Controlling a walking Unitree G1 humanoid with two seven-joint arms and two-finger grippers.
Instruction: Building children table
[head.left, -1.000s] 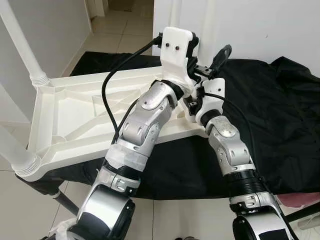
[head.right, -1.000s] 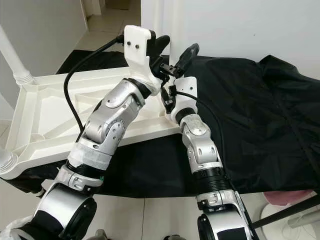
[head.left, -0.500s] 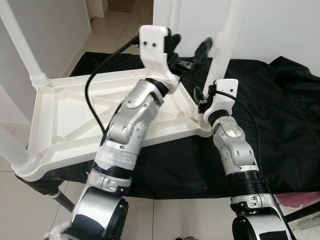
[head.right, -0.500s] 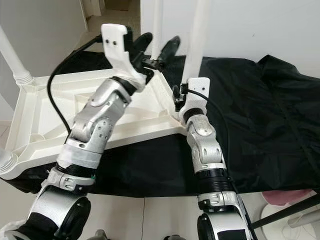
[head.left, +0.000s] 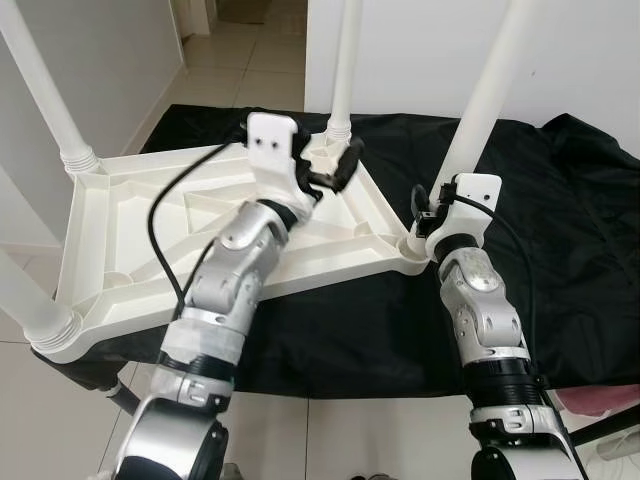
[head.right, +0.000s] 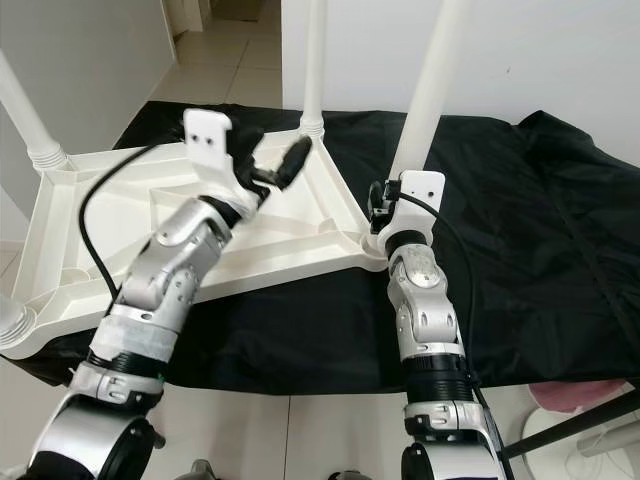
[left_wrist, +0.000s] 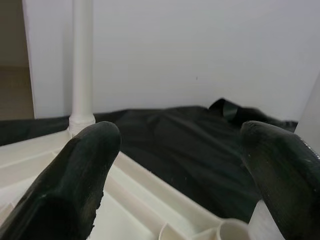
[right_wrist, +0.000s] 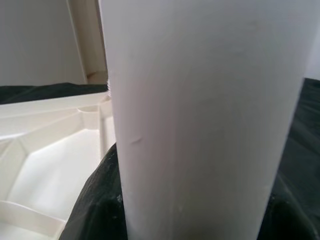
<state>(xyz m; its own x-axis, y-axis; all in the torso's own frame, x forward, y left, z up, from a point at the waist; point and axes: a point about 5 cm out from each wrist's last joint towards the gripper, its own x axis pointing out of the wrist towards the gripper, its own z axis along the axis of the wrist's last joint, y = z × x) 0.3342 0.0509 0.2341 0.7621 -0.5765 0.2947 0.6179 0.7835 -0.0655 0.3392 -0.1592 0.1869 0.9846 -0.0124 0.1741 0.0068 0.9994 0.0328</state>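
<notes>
Left eye view: your left arm reaches forward, elbow bent, and holds the left gripper (head.left: 335, 170) above the upturned white plastic children's table top (head.left: 150, 240), jaws apart and empty. That table top lies underside up on the worktop covered with black cloth (head.left: 560, 220). Three white plastic table legs stand in its corner sockets; the fourth is out of its socket. Your right arm rises almost straight, wrist bent, to that fourth white leg (head.left: 490, 95), where the right gripper (head.left: 432, 205) sits at the leg's base.

Right eye view: the same scene. The far right leg (head.right: 314, 60) stands just beyond the left gripper.

Left wrist view: two black fingers (left_wrist: 75, 185) stand well apart with nothing between them, over the table top's far corner.

Right wrist view: the white leg (right_wrist: 200, 115) sits close against the camera. You cannot tell here whether the jaws grip it.
</notes>
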